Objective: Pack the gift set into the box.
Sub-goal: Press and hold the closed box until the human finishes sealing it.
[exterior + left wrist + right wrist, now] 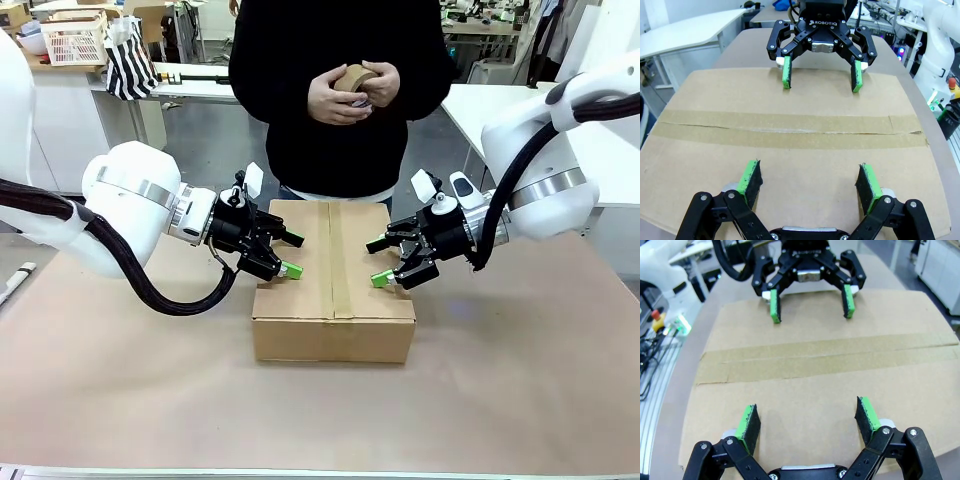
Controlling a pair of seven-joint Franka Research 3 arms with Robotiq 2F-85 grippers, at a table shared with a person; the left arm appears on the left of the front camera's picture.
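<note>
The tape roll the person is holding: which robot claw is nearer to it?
Right, though only slightly. The tape roll is in the person's hands behind the box; the right claw and left claw hover above the box's lid.

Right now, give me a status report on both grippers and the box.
Left gripper open, right gripper open, both over the box. Box shut, taped along the seam. Person's hands hold a tape roll.

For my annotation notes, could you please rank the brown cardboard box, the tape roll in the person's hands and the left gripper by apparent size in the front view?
1. Brown cardboard box
2. Left gripper
3. Brown tape roll, though it is farther away and partly covered by the hands.
</note>
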